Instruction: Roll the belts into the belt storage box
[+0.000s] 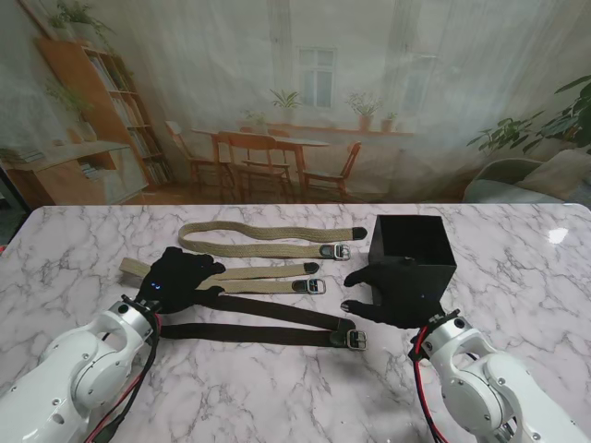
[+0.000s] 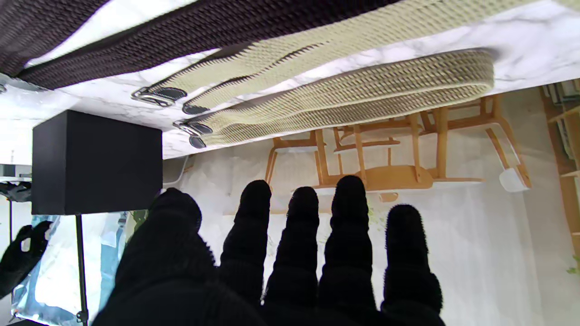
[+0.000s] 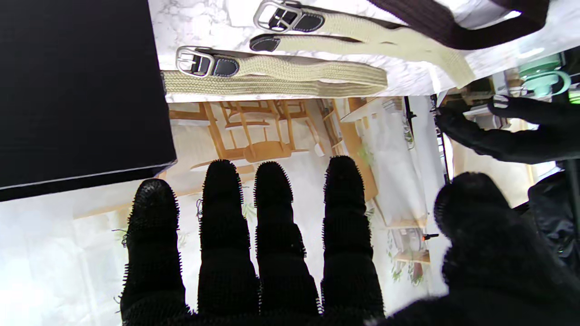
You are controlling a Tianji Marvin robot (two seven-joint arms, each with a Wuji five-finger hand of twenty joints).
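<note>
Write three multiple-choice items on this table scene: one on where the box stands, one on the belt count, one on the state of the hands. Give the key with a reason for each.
1. Where does the black storage box stand?
A. On the right side of the table, beyond the right hand
B. At the left edge of the table
C. On top of the belts

2. How many belts lie on the table?
A. One
B. Three
C. Six

3. What state are the hands in?
A. Both shut on belts
B. Both open, holding nothing
C. Right hand shut on the box

Key: 1 A, the stand view shows the box to the right, farther from me than the right hand. 2 B, two beige belts and one dark brown belt lie folded. 3 B, the wrist views show the fingers of the left hand and right hand spread and empty.
</note>
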